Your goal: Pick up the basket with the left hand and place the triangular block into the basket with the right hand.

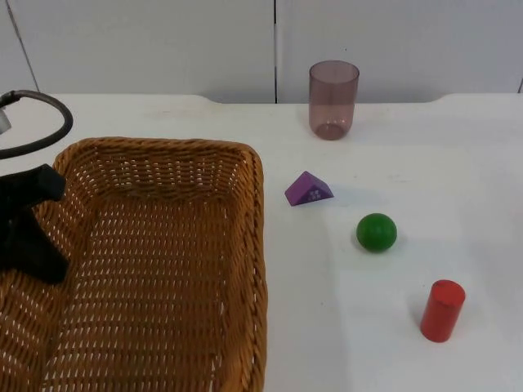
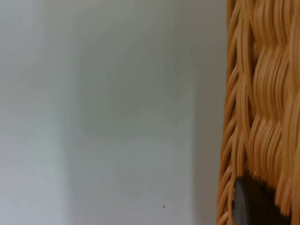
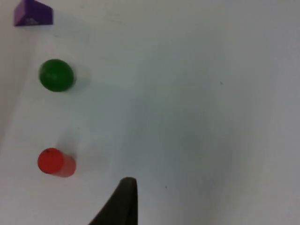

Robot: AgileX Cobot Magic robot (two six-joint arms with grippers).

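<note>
Wicker basket point(image 1: 155, 269) fills the near-left of the table point(image 1: 409, 147), long axis running front-to-back; left gripper point(image 1: 33, 229) sits at its left wall, weave right against the fingertip point(image 2: 253, 204) in the wrist view, grip can't tell. Purple triangular block point(image 1: 309, 189) lies just right of the basket's far corner, ridge up, pale mark on its face unreadable, w/ green ball point(image 1: 377, 232), red cylinder point(image 1: 442, 310) and tinted cup point(image 1: 333, 100) nearby. Right gripper's fingertip point(image 3: 123, 201) hangs over bare table near the cylinder, holding nothing, opening can't tell.

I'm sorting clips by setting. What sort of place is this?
Probably a robot test bench: a bare white table against a grey partition wall, with a wicker basket, toy blocks and a tinted cup laid out.
</note>
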